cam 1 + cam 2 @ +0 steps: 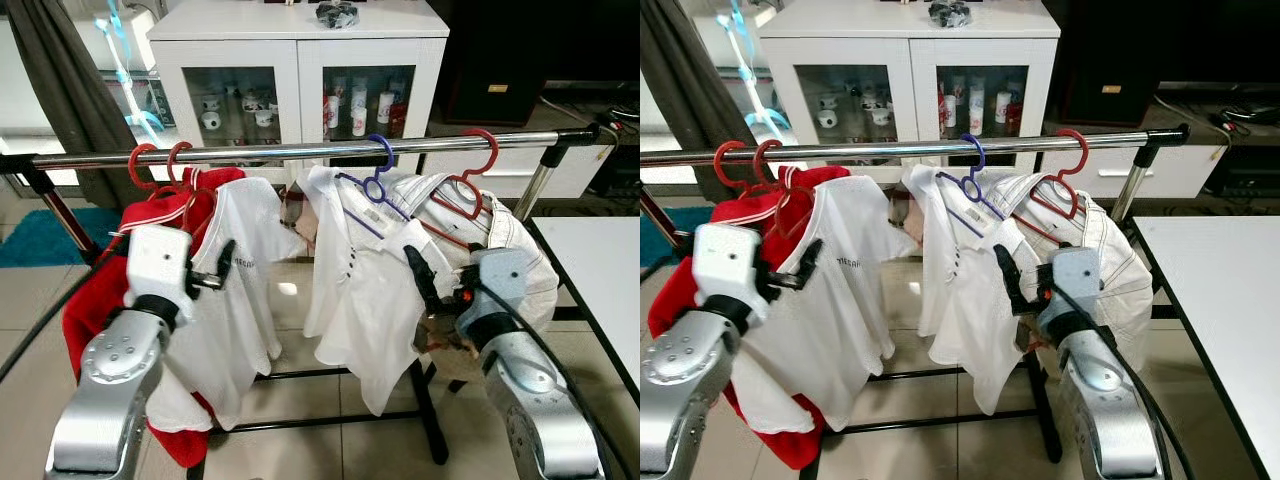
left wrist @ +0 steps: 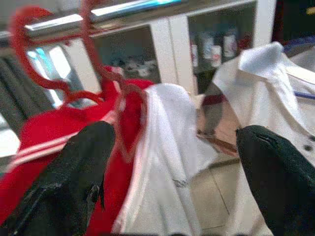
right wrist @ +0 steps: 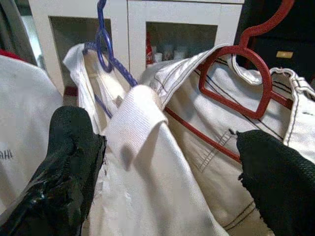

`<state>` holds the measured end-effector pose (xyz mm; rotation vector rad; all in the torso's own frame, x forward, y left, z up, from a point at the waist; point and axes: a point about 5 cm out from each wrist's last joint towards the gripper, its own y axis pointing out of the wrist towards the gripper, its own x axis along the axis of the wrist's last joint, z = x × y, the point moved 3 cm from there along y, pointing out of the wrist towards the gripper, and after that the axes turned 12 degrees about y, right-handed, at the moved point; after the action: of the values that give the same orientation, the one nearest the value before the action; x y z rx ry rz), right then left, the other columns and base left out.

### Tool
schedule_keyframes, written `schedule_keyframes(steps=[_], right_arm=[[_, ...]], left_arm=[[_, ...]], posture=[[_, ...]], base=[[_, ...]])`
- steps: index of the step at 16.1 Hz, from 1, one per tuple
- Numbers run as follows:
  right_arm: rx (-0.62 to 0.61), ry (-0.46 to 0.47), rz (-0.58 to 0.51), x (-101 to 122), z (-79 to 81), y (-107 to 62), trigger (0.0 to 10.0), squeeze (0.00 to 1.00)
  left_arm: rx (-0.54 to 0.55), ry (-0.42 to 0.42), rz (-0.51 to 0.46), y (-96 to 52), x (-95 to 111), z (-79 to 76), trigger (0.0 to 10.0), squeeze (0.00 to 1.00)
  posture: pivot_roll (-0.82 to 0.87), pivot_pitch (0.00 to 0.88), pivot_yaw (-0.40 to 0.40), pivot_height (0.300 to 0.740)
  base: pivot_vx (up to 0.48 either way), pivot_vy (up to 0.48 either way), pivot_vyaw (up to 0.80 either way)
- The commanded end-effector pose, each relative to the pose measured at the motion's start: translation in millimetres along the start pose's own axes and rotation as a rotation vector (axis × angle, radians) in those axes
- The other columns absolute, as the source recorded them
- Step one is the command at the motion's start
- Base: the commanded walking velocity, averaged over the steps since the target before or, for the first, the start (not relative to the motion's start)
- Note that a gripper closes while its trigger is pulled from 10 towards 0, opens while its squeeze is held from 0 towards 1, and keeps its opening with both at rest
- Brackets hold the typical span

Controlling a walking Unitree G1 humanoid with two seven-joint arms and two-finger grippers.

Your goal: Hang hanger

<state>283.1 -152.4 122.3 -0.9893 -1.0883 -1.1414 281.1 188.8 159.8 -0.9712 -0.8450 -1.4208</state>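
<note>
Rail (image 1: 300, 150) carries four hangers; the blue hanger (image 1: 378, 180), hooked mid-rail, wears a limp white shirt (image 1: 360, 290); my right gripper (image 3: 162, 162), jaws wide and empty, faces its collar; my left gripper (image 2: 172, 162) likewise gapes. Judged light, stiff, slippery; grip below the hook.

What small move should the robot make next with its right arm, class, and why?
Probably draw the right end effector straight back from the rack. Its fingers stand open and hold nothing, and the blue hanger with the white polo shirt already hooks over the metal rail, beside the red hanger, so the hanging looks done.
</note>
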Motion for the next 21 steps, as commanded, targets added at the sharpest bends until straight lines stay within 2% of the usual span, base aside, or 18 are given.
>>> schedule_keyframes(steps=[1,2,3,6,8,10,12,15,17,19,21], right_arm=[[0.028,0.042,-0.027,4.3,4.7,-1.1,10.0,1.0],[0.057,0.109,-0.028,2.7,8.4,-1.7,10.0,1.0],[0.109,0.231,-0.069,5.0,12.7,-2.0,10.0,1.0],[0.126,0.19,-0.116,10.9,11.0,-2.6,10.0,1.0],[0.123,0.234,-0.155,20.5,10.7,-4.3,10.0,1.0],[0.091,0.286,-0.114,15.9,8.1,-5.7,10.0,1.0],[0.09,0.337,-0.055,3.7,12.2,-8.8,10.0,0.0],[0.085,0.377,-0.049,4.4,14.6,-4.7,10.0,0.0],[0.089,0.367,-0.097,21.5,15.1,3.3,10.0,0.0],[0.102,0.356,-0.102,33.9,15.5,6.8,10.0,0.0],[0.081,0.358,-0.07,24.5,14.5,7.0,10.0,0.0]], left_arm=[[0.03,0.022,-0.025,-1.3,4.4,5.1,10.0,1.0],[0.012,0.016,-0.029,-3.4,5.4,2.2,10.0,0.76],[-0.02,0.01,-0.01,-6.2,3.4,-5.6,10.0,0.0],[-0.018,0.014,-0.009,-5.3,1.6,-8.5,10.0,0.0],[-0.033,0.008,-0.014,-2.9,0.4,-10.4,10.0,0.0],[-0.057,0.005,-0.008,-2.2,-1.4,-15.4,10.0,0.0],[-0.047,-0.001,0.003,-2.9,-4.5,-15.3,10.0,0.0],[-0.048,0.011,-0.004,-1.7,-1.4,-15.2,10.0,0.0],[-0.033,0.008,0.007,1.3,-2.8,-8.4,10.0,0.0],[-0.045,0.029,-0.015,5.8,5.7,-4.3,10.0,0.0],[-0.01,0.034,-0.001,7.4,4.8,1.2,10.0,0.0]], posture=[[0.03,0.0,0.053,0.74],[0.04,0.0,0.037,0.74],[0.04,0.0,0.03,0.74],[0.02,0.0,0.026,0.74],[-0.01,0.0,0.027,0.74],[-0.02,0.0,0.021,0.74],[-0.02,0.0,0.012,0.74],[-0.01,0.0,0.006,0.74],[-0.03,0.0,0.029,0.74],[-0.03,0.0,0.007,0.74],[-0.04,0.0,0.016,0.74]], base=[[0.0,0.0,0.0],[0.0,0.0,0.0],[0.0,0.0,0.0],[0.0,0.0,0.0],[0.0,0.139,0.0],[0.0,0.281,0.0],[0.0,0.281,0.0],[0.0,0.277,0.0],[0.0,0.291,0.0],[0.0,0.324,0.0],[0.0,0.338,0.0]])
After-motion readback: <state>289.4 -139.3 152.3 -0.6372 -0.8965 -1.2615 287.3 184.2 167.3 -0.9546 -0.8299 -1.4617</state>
